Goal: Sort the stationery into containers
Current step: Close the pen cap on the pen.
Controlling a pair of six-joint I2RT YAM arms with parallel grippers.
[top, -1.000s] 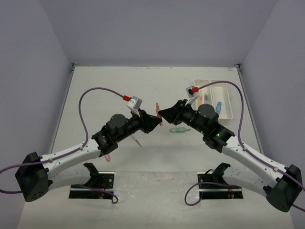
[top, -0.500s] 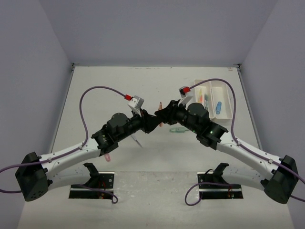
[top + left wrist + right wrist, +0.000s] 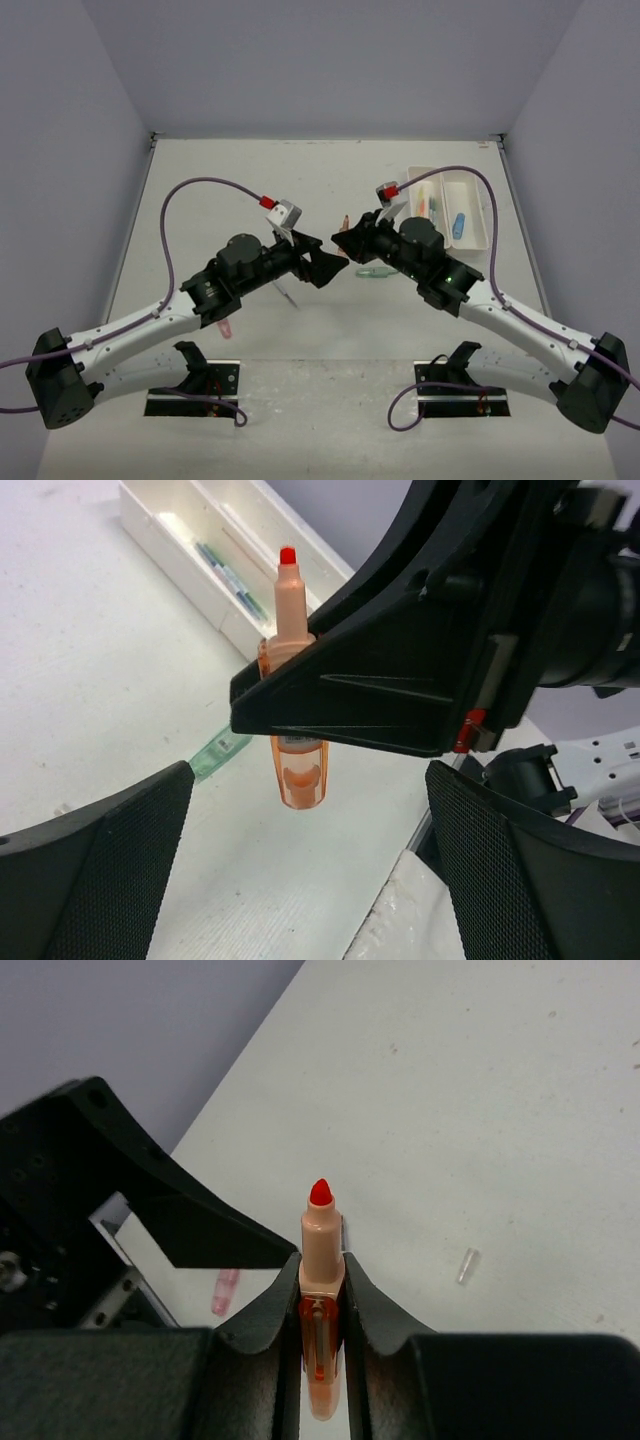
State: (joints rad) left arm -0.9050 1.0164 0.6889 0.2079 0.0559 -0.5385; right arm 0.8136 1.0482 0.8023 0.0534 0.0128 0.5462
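Note:
An uncapped orange marker (image 3: pixel 322 1250) with a red tip stands upright between the fingers of my right gripper (image 3: pixel 322 1295), which is shut on it. In the left wrist view the same orange marker (image 3: pixel 293 690) hangs in the right gripper's black fingers (image 3: pixel 380 705), while my left gripper (image 3: pixel 300 880) stands wide open below and around it, touching nothing. From above, both grippers meet at mid-table: left gripper (image 3: pixel 335 266), right gripper (image 3: pixel 345 240). Two white containers (image 3: pixel 468 235) lie at the back right with several pens inside. A green marker (image 3: pixel 378 271) lies on the table.
A pink marker (image 3: pixel 226 328) lies under the left arm, and a thin pen (image 3: pixel 288 293) lies beside it. A small clear cap (image 3: pixel 467 1265) rests on the table. The containers' near wall (image 3: pixel 170 555) shows in the left wrist view, beyond the green marker (image 3: pixel 215 755).
My left gripper has opened wide and let go of the orange marker. The right gripper has moved in and shut on it, so the marker has passed from left to right.

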